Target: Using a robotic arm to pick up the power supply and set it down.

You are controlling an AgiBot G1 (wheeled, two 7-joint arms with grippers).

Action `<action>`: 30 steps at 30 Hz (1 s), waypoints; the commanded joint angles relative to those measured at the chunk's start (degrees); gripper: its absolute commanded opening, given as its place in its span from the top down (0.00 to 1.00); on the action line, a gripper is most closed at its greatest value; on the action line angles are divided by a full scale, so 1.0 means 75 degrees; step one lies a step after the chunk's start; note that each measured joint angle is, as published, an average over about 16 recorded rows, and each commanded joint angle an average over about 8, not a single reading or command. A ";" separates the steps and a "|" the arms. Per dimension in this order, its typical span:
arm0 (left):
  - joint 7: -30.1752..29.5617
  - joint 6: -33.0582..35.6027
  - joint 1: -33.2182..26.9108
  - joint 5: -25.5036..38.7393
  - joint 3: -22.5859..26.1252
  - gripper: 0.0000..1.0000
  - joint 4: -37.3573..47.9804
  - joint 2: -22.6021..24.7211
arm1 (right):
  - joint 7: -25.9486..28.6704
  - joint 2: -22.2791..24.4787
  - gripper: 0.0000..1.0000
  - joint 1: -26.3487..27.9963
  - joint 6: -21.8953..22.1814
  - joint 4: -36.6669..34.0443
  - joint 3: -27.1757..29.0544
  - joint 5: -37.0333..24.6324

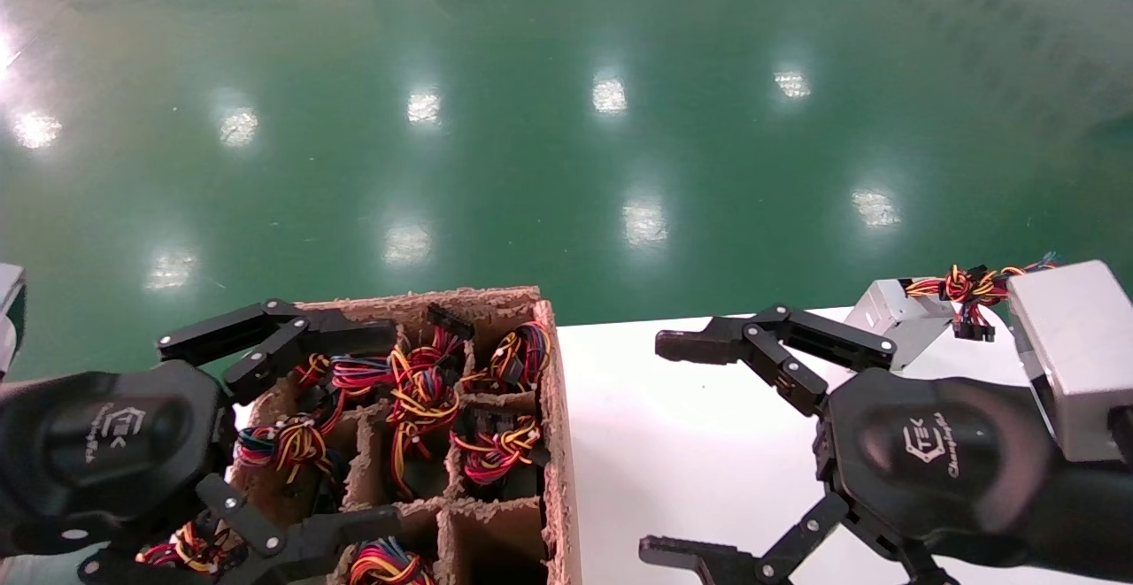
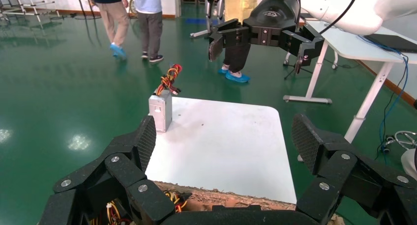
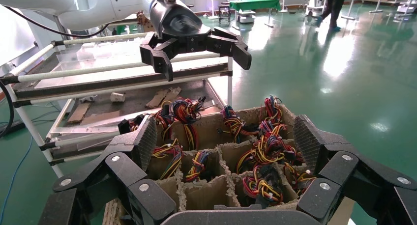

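Two open claws: left claw (image 1: 341,430), right claw (image 1: 677,448); one power supply (image 1: 894,319).

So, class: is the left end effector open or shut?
Open. The left end effector hangs over the box with its fingers spread wide and nothing between them.

A divided cardboard box (image 1: 553,443) full of wire bundles (image 1: 425,395) stands left of the table (image 1: 690,443); a power supply (image 1: 894,318) sits at the table's far right edge.
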 commanded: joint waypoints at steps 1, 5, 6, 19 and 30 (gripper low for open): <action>0.0000 0.0000 0.0000 0.0000 0.0000 0.00 0.0000 0.0000 | 0.0000 0.0000 0.00 0.0000 0.0000 0.0000 0.0000 0.0000; 0.0000 0.0000 0.0000 0.0000 0.0000 0.00 0.0000 0.0000 | 0.0000 0.0000 0.00 0.0000 0.0000 0.0000 0.0000 0.0000; 0.0000 0.0000 0.0000 0.0000 0.0000 0.00 0.0000 0.0000 | 0.0000 0.0000 0.00 0.0000 0.0000 0.0000 0.0000 0.0000; 0.0000 0.0000 0.0000 0.0000 0.0000 0.37 0.0000 0.0000 | 0.0000 0.0000 0.00 0.0000 0.0000 0.0000 0.0000 0.0000; 0.0000 0.0000 0.0000 0.0000 0.0000 1.00 0.0000 0.0000 | -0.0001 0.0001 0.00 0.0000 -0.0001 0.0002 0.0000 -0.0003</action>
